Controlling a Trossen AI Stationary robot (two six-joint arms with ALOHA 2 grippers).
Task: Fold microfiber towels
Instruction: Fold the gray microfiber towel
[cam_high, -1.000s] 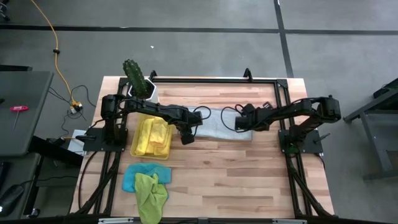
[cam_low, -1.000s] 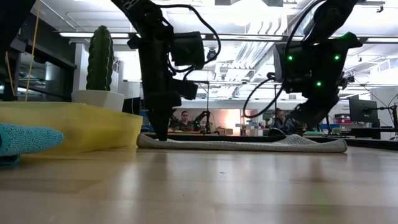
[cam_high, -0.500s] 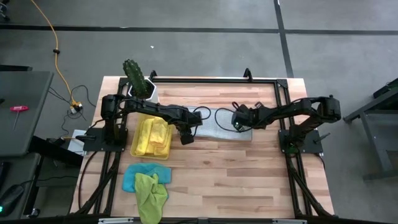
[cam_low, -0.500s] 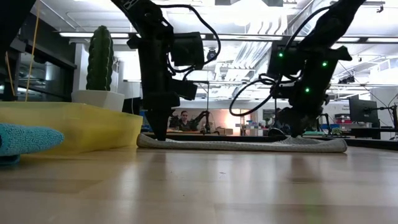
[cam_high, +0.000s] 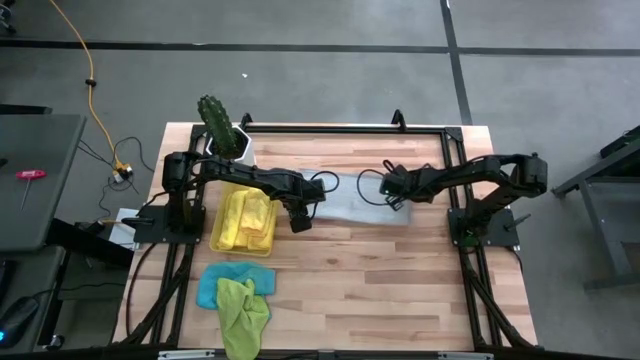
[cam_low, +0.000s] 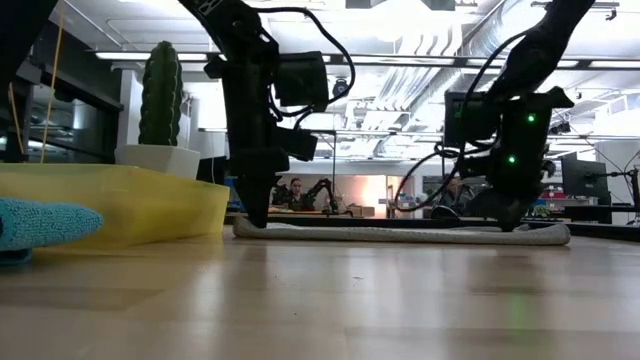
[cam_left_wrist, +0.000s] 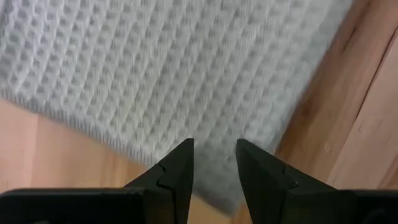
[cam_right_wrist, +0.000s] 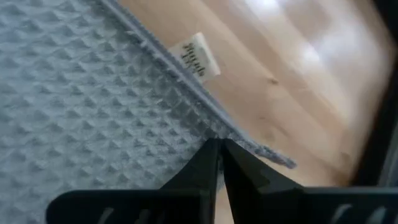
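wooden desk (cam_high: 340, 270), lab floor around. grey towel (cam_high: 350, 203) lay flat at frame centre: soft, light, limp waffle weave; best pinched at hemmed corners. left gripper (cam_left_wrist: 213, 163) fingers apart over one corner. right gripper (cam_right_wrist: 219, 163) pinched together on opposite hem near tag (cam_right_wrist: 201, 56).

my left arm covers one end of the grey towel (cam_high: 352, 200) in the high view. my wrist views cut the towel off at their edges. the print on its label (cam_right_wrist: 200, 56) is too blurred to read. the green towel (cam_high: 243, 318) runs off the high view's bottom edge. the tray (cam_low: 120, 205) hides its yellow towels (cam_high: 247, 218) in the low view.
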